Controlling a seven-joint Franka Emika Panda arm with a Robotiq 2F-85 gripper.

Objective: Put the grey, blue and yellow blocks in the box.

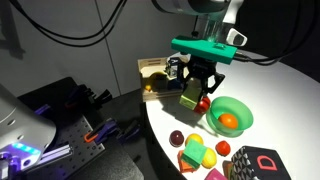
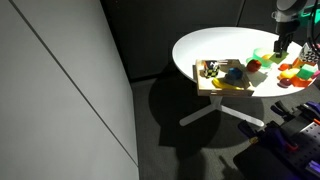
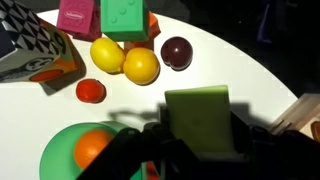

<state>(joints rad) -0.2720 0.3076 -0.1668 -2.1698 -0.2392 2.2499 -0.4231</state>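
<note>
Wrist view: my gripper (image 3: 198, 140) clenched on the olive-yellow block (image 3: 198, 112), near the green bowl (image 3: 55, 152); box (image 3: 306, 114) lies just beside it, toward frame right; I judge a short sideways carry, then release.

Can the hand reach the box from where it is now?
Probably yes. The box lies just beside the hand at the table edge, with nothing standing between them in an exterior view. The hand seems closed on an olive-green block.

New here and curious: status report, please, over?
Gripper shut on block. Block near box, not in it. Bowl close beside.
</note>
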